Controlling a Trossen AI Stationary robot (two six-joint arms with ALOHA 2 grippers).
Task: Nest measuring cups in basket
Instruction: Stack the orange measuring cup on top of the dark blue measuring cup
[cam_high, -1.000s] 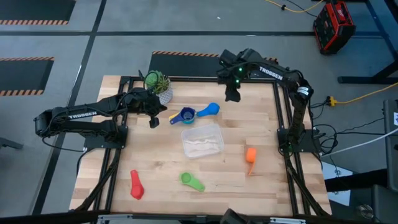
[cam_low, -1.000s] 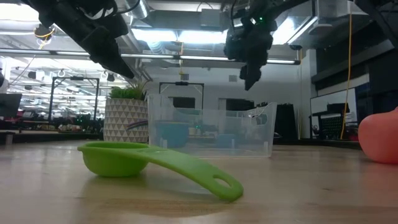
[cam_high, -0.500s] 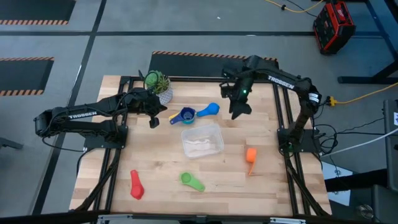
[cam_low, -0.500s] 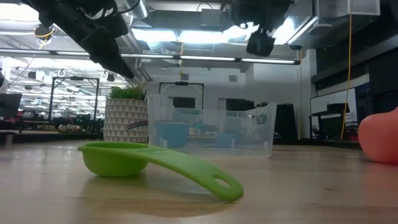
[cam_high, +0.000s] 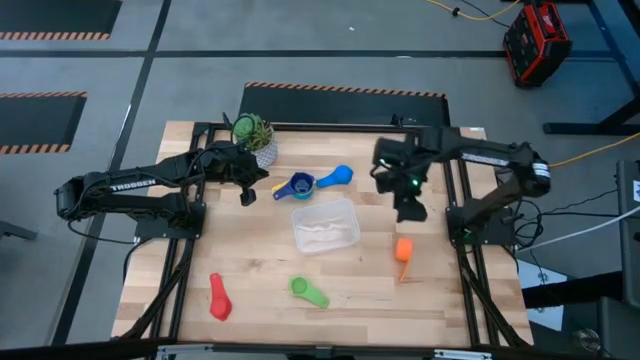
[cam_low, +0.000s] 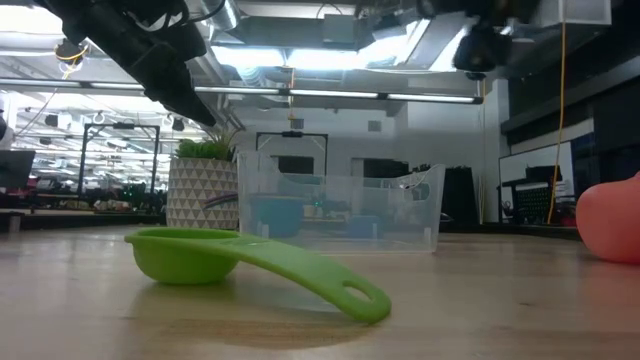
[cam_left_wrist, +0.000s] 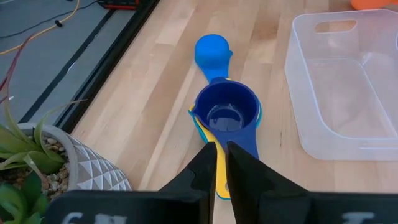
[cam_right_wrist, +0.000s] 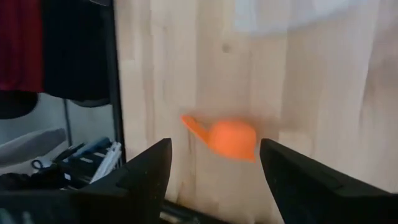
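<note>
The right gripper (cam_high: 409, 208) hung above the table with its 2 fingers spread wide and nothing between them. In its own wrist view the orange cup (cam_right_wrist: 231, 138) lay straight ahead, framed in the gap between the fingers, bowl down on the wood with its short handle running off to 1 side, roughly along the line from finger to finger. From above, that orange cup (cam_high: 403, 249) sat a little beyond the gripper toward the table's front edge, and the right arm was plainly the nearer of the 2 to it. My judgement is that the coming move turns on this: a descent onto the cup, with the wrist perhaps turned so the fingers close across the handle rather than along it.

The left gripper (cam_left_wrist: 216, 163) had its fingers almost together, only a narrow slit showing. Whether they pinched the yellow handle (cam_left_wrist: 221, 180) just ahead of them I could not tell. Directly ahead of them lay the dark blue cup (cam_left_wrist: 226, 116) stacked on the yellow one, with the light blue cup (cam_left_wrist: 212, 51) beyond.

The basket (cam_high: 324, 226) stood between the 2 grippers and held no cup. The green cup (cam_high: 307, 290) and red cup (cam_high: 219, 299) lay well apart from both grippers, near the front.
</note>
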